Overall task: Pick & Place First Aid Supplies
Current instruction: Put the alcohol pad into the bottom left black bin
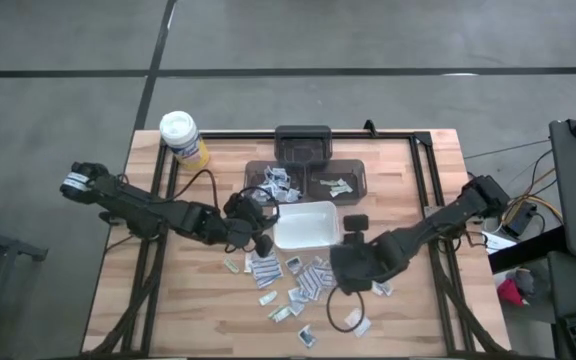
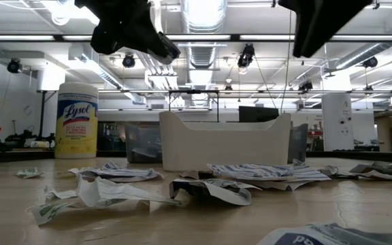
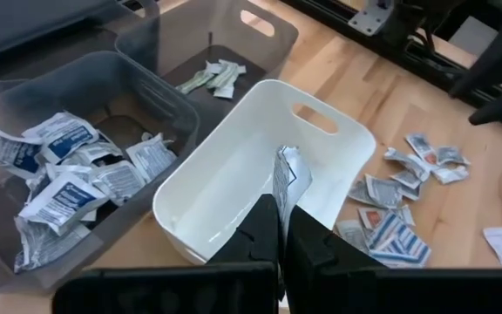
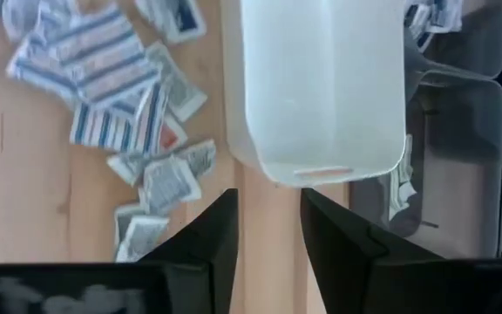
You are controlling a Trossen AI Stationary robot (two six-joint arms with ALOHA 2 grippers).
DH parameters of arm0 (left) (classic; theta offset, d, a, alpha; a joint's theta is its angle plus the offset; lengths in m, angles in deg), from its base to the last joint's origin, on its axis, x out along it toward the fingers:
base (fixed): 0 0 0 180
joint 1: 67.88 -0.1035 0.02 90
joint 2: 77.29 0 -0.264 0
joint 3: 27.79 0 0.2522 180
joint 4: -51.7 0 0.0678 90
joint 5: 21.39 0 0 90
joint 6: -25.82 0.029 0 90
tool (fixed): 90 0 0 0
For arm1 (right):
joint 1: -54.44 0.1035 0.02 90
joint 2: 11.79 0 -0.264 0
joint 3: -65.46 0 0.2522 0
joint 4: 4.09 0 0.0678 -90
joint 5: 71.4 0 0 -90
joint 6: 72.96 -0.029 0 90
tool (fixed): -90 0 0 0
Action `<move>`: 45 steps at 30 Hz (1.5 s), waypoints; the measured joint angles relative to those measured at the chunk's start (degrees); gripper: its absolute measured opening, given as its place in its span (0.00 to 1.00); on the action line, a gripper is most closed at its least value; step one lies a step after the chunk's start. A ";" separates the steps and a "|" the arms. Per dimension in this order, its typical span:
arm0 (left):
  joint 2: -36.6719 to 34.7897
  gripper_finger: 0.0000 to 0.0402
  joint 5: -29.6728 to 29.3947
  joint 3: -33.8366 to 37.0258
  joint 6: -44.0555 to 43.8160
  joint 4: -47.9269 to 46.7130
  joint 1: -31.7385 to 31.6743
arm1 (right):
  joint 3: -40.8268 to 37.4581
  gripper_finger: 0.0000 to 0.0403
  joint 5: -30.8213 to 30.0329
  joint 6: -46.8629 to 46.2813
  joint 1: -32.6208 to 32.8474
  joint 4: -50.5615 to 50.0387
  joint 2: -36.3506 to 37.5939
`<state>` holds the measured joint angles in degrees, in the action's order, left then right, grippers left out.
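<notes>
A wooden surface [image 1: 198,320] carries a scatter of small flat first aid packets [image 1: 303,285], white with bluish print, lying flat in front of a white rectangular tray [image 1: 308,235].

The left claw [image 3: 279,228] is closed on one packet [image 3: 289,179], held on edge with its long axis pointing up out of the fingertips, over the near rim of the white tray. The tray looks empty inside.

Behind it sit two clear bins side by side: the left bin [image 3: 159,113] holds a heap of white-and-blue packets [image 3: 68,170], and the right bin [image 3: 273,44] holds a few greenish ones [image 3: 212,77].

The right claw [image 4: 268,228] hangs with its fingers apart and nothing between them, above bare wood just beside the tray's end.

A yellow Lysol canister [image 1: 184,138] with a white lid stands at the back left corner.
</notes>
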<state>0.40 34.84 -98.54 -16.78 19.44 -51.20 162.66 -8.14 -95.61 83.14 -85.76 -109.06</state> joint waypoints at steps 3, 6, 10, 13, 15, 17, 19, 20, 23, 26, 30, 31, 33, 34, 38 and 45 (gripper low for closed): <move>0.00 0.00 0.03 0.00 -1.04 0.06 -0.11 | -4.31 0.27 0.05 -0.54 1.04 2.68 3.16; 0.00 0.00 0.04 0.00 -1.32 0.53 -0.11 | -9.45 0.24 0.69 -0.90 1.72 7.37 8.06; 0.00 0.00 0.03 0.00 -1.50 1.39 -0.23 | -16.70 0.20 4.41 0.11 1.69 15.90 16.26; 0.00 0.00 0.09 0.00 -1.87 1.53 -0.46 | -22.33 0.18 6.38 1.68 1.67 22.68 22.79; 0.00 0.00 0.10 0.00 -1.88 1.53 -0.70 | -25.80 0.16 7.20 2.96 1.67 26.25 27.05; 0.00 0.00 0.24 0.00 -1.94 1.52 -1.13 | -29.02 0.16 7.82 3.51 1.33 29.06 31.18; 0.00 0.00 1.08 0.00 -2.02 1.53 -1.92 | -31.70 0.15 8.39 3.61 0.72 31.11 35.21; 0.00 0.00 1.81 0.00 -2.02 1.53 -2.53 | -32.87 0.15 8.96 3.67 0.24 31.95 37.13; 0.00 0.00 4.31 0.00 -1.10 1.55 -4.90 | -36.40 0.15 10.65 4.27 -1.26 34.95 42.88; 0.00 0.00 7.21 0.00 0.75 1.56 -8.10 | -39.77 0.15 12.39 6.00 -2.67 38.60 48.50; 0.00 0.00 11.64 0.00 4.67 1.90 -13.59 | -43.11 0.15 12.48 7.65 -3.85 41.74 55.18; 0.00 0.00 12.66 0.00 5.59 1.89 -15.09 | -43.89 0.15 12.46 7.82 -4.16 42.33 56.75; 0.00 0.00 14.82 0.00 7.12 1.89 -18.08 | -45.44 0.15 12.42 7.87 -4.62 43.60 59.82; 0.00 0.00 15.94 0.00 8.00 1.99 -19.63 | -46.21 0.15 12.42 7.87 -4.86 44.41 61.32; 0.00 0.00 20.00 -0.02 11.94 2.52 -24.90 | -48.82 0.15 12.24 7.91 -5.14 46.62 67.00; 2.33 0.00 27.07 -0.04 15.98 2.60 -32.37 | -53.00 0.15 11.78 8.42 -5.15 50.48 75.46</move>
<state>2.73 61.91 -98.58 -0.80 22.04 -83.56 109.66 3.64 -87.19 77.99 -35.28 -33.59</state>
